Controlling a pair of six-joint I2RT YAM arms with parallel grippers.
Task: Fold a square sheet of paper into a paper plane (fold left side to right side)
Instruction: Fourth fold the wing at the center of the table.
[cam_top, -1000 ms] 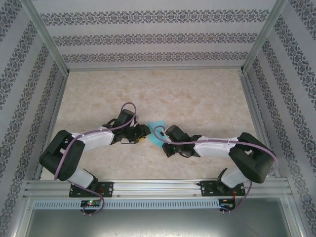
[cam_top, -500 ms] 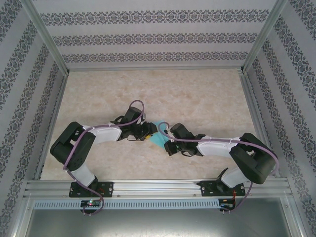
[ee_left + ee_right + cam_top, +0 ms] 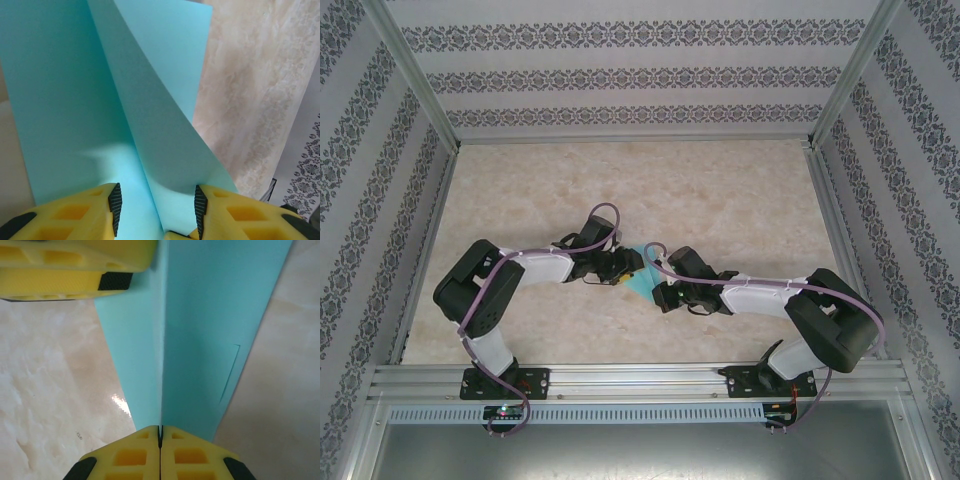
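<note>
The square sheet of paper (image 3: 642, 281) is turquoise and lies mid-table between both grippers, partly folded along a crease. In the left wrist view the paper (image 3: 75, 100) spreads under my left gripper (image 3: 157, 207), and a raised flap (image 3: 165, 150) stands between the open yellow fingers, its edge against the right pad (image 3: 200, 207). My right gripper (image 3: 160, 432) is shut, and the crease of the paper (image 3: 200, 340) runs straight into its closed seam. The left gripper's fingers (image 3: 75, 265) show at the far end of the sheet. From above, the left gripper (image 3: 621, 268) and the right gripper (image 3: 660, 292) face each other across it.
The marbled beige tabletop (image 3: 720, 200) stretches free behind and to both sides of the paper. Patterned walls and aluminium frame posts (image 3: 420, 90) enclose the table. Purple cables loop over both forearms.
My left arm has swung right and brought its gripper over the paper's left part. The right gripper has shifted slightly and stayed shut at the sheet.
</note>
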